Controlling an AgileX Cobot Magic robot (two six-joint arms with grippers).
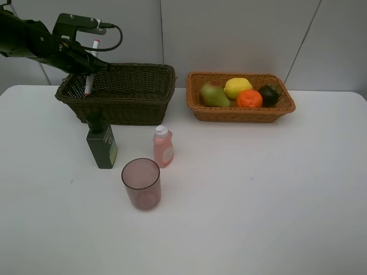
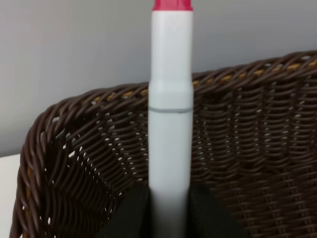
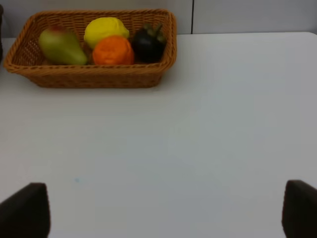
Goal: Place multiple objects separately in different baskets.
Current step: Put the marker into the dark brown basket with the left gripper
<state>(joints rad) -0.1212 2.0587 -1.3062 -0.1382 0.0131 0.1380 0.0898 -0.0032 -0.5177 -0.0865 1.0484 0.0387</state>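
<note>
I count two baskets, dark basket (image 1: 132,109) and tan basket (image 1: 241,114); four fruits: pear (image 1: 213,95), lemon (image 1: 237,87), orange (image 1: 249,99), mangosteen (image 1: 269,94); two bottles, green bottle (image 1: 102,146), pink bottle (image 1: 163,148); one cup (image 1: 141,183); one marker (image 2: 170,109)

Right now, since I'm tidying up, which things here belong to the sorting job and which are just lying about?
Job: marker, dark basket, tan basket, pear, lemon, orange, mangosteen, green bottle, pink bottle, pink cup.
Lying about: nothing but the table itself.
</note>
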